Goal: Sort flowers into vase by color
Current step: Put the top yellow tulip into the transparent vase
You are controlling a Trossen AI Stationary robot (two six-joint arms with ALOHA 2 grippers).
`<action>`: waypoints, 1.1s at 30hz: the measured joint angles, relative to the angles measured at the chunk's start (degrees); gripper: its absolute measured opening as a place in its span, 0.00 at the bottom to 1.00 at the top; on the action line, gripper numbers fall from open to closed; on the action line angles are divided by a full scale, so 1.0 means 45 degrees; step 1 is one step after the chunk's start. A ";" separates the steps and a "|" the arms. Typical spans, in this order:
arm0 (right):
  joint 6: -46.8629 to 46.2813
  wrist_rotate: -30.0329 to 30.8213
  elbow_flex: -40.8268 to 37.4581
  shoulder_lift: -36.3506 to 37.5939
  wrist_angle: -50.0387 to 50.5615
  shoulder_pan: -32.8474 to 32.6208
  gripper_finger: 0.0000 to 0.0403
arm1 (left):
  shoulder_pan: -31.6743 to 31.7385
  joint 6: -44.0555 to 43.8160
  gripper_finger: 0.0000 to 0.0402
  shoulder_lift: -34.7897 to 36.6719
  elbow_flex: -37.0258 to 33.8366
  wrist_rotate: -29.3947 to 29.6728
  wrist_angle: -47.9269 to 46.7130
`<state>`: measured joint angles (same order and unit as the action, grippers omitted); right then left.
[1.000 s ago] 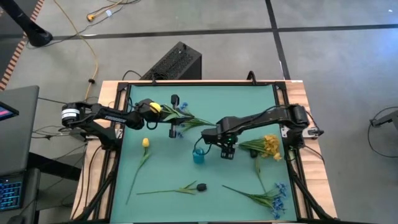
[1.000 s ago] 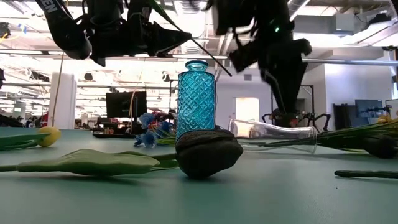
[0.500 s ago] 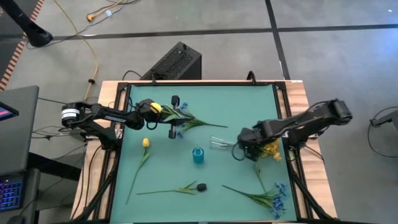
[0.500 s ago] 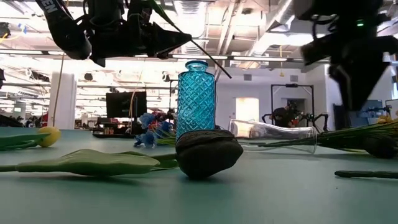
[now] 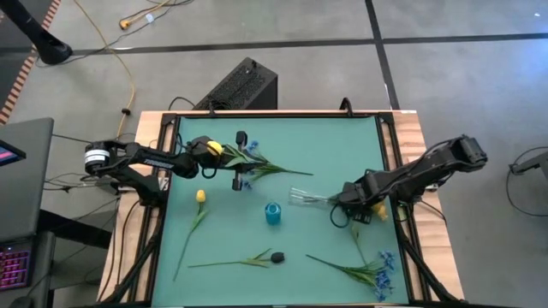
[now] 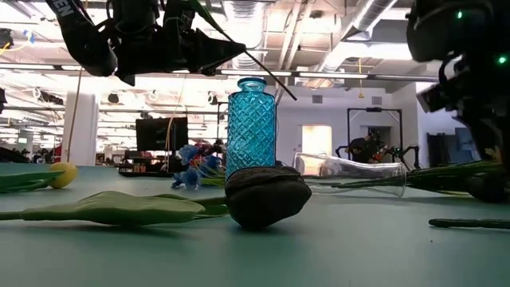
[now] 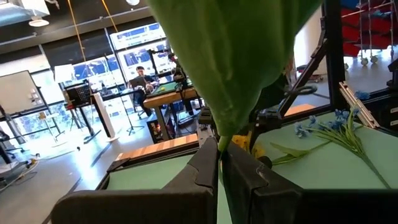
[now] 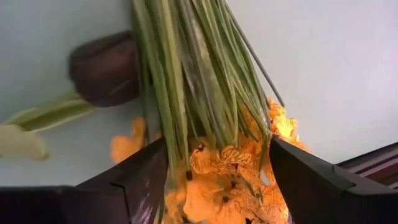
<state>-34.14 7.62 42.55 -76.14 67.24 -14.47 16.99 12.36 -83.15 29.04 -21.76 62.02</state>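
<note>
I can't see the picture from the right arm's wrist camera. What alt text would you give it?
The right gripper hangs open right over a yellow spray, its two dark fingers on either side of the bunched green stalks. A dark bud lies beside the stalks on the green table.

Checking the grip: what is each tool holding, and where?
Left tool: yellow tulip, pinched by its stalk. Right tool: open astride the yellow spray, nothing held.

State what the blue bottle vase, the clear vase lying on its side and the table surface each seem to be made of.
Blue bottle vase: likely glass, translucent teal with a moulded diamond pattern. Clear vase: glass or clear plastic; the room shows through it. Table: smooth matte green surface, perhaps a mat or laminate, within a wooden-looking frame.
</note>
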 joint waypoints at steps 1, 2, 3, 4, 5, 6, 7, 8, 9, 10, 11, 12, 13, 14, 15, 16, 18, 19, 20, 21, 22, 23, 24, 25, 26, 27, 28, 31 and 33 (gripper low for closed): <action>0.0116 0.0000 -0.0158 0.0000 -0.0230 0.0078 0.72 | 0.0000 0.0000 0.00 0.0000 0.0000 0.0004 0.0005; 0.0242 -0.0005 -0.0310 0.0000 -0.0499 0.0171 0.71 | 0.0000 0.0000 0.00 0.0000 0.0000 0.0004 0.0005; 0.0323 -0.0001 -0.0445 0.0000 -0.0761 0.0252 0.69 | 0.0000 0.0005 0.00 0.0000 0.0000 0.0004 0.0005; 0.0366 0.0000 -0.0596 0.0000 -0.0997 0.0352 0.68 | 0.0000 0.0005 0.00 0.0000 0.0000 0.0004 0.0001; 0.0402 0.0000 -0.0731 0.0000 -0.1214 0.0455 0.66 | 0.0000 0.0005 0.00 0.0000 0.0000 0.0006 0.0005; 0.0461 -0.0005 -0.0828 -0.0002 -0.1331 0.0556 0.64 | 0.0000 0.0005 0.00 0.0000 0.0000 0.0009 0.0005; 0.0472 -0.0005 -0.0858 -0.0005 -0.1342 0.0656 0.61 | 0.0000 0.0005 0.00 0.0000 0.0000 0.0009 0.0005; 0.0496 0.0000 -0.0860 -0.0005 -0.1360 0.0732 0.58 | 0.0000 0.0005 0.00 0.0000 0.0000 0.0009 0.0002; 0.0503 0.0001 -0.0860 -0.0005 -0.1378 0.0814 0.55 | 0.0000 0.0005 0.00 0.0000 0.0000 0.0009 0.0005; 0.0508 0.0005 -0.0860 -0.0005 -0.1389 0.0893 0.50 | 0.0000 0.0008 0.00 0.0000 0.0000 0.0009 0.0005; 0.0504 0.0005 -0.0860 -0.0005 -0.1384 0.0977 0.46 | 0.0000 0.0010 0.00 0.0000 0.0000 0.0009 0.0005; 0.0511 0.0005 -0.0860 -0.0005 -0.1379 0.1061 0.40 | 0.0000 0.0010 0.00 0.0000 0.0000 0.0009 0.0005; 0.0578 -0.0005 -0.0860 -0.0005 -0.1374 0.1153 0.35 | 0.0000 0.0010 0.00 0.0000 0.0000 0.0009 0.0005; 0.0628 -0.0014 -0.0860 -0.0005 -0.1360 0.1245 0.29 | 0.0000 0.0010 0.00 0.0000 0.0000 0.0009 0.0005; 0.0682 -0.0024 -0.0856 -0.0005 -0.1326 0.1327 0.23 | 0.0000 0.0010 0.00 0.0000 0.0000 0.0009 0.0005; 0.0695 -0.0047 -0.0803 -0.0005 -0.1213 0.1405 0.17 | 0.0000 0.0010 0.00 0.0000 0.0000 0.0009 0.0004; 0.0712 -0.0125 -0.0530 -0.0005 -0.0858 0.1593 0.08 | 0.0000 0.0011 0.00 0.0000 0.0000 0.0009 0.0005; 0.0704 -0.0212 -0.0336 -0.0005 -0.0747 0.1684 0.07 | 0.0000 0.0010 0.00 0.0000 0.0000 0.0009 0.0005; 0.0700 -0.0298 -0.0127 -0.0005 -0.0674 0.1787 0.07 | 0.0000 0.0015 0.00 0.0000 0.0000 0.0009 0.0005; 0.0692 -0.0345 0.0066 -0.0005 -0.0636 0.1870 0.07 | 0.0000 0.0019 0.00 0.0000 0.0000 0.0009 0.0005; 0.0684 -0.0360 0.0282 -0.0005 -0.0654 0.1957 0.08 | 0.0000 0.0019 0.00 0.0000 0.0000 0.0014 0.0005; 0.0639 -0.0369 0.0468 -0.0005 -0.0746 0.2037 0.09 | 0.0005 0.0019 0.00 0.0000 0.0000 0.0017 0.0005; 0.0639 -0.0369 0.0619 -0.0005 -0.0891 0.2129 0.10 | 0.0005 0.0019 0.00 0.0000 0.0000 0.0026 0.0005; 0.0684 -0.0360 0.0730 -0.0005 -0.1043 0.2225 0.11 | 0.0005 0.0019 0.00 0.0000 0.0000 0.0062 0.0012; 0.0856 -0.0357 0.0801 -0.0005 -0.1212 0.2331 0.12 | 0.0005 0.0019 0.00 0.0000 0.0000 0.0119 0.0033; 0.1010 -0.0324 0.0840 -0.0005 -0.1404 0.2437 0.12 | 0.0005 0.0019 0.00 0.0000 0.0000 0.0127 0.0075; 0.1196 -0.0222 0.0845 -0.0005 -0.1607 0.2554 0.11 | 0.0005 0.0024 0.00 0.0000 0.0000 0.0130 0.0112; 0.1873 -0.0112 0.0845 -0.0149 -0.2085 0.2906 0.10 | 0.0005 0.0029 0.00 0.0000 0.0000 0.0130 0.0112; 0.2394 -0.0097 0.0845 -0.0346 -0.2311 0.3161 0.09 | 0.0005 0.0029 0.00 0.0000 0.0000 0.0130 0.0121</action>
<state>-23.37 7.18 46.35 -77.70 56.84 -0.25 17.02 12.49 -83.15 29.04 -21.17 62.56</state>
